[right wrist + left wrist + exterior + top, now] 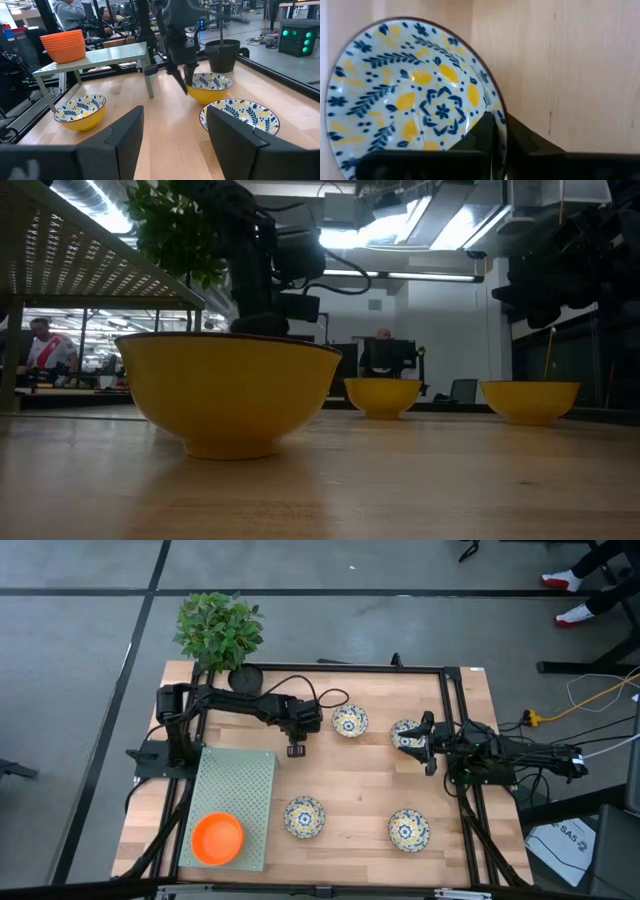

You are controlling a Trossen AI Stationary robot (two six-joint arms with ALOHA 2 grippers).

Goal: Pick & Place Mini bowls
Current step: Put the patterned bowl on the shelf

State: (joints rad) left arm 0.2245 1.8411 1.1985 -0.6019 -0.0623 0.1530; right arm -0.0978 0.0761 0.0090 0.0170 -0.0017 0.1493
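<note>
Five white mini bowls with blue-and-yellow flowers sit on their bases on the wooden table: three far ones (pixel 350 721) (pixel 405 733) and two near ones (pixel 304 816) (pixel 408 828). A stack of orange mini bowls (pixel 218 838) sits on a green perforated stand (pixel 240 780). My left gripper (pixel 302 734) is at the left far bowl's rim, shut on it. My right gripper (pixel 427 743) hangs part open beside the right far bowl (pixel 240 115), which lies just ahead of one finger; it touches nothing that I can see. My left gripper (pixel 502 120) has the floral bowl's rim (pixel 501 107) on the bowl's left side. One finger (pixel 485 132) is inside the bowl and the other outside the wall. The fingers come from above, pointing down (pixel 186 85). The bowl sits upright with its base on the table (pixel 210 95).
A black plant pot (pixel 245 678) with a leafy plant (pixel 218 628) stands at the far left corner. The stand's legs (pixel 150 82) rise from the table beside the left arm. Bare wood lies in the table's middle between the five bowls. People sit in the room beyond.
</note>
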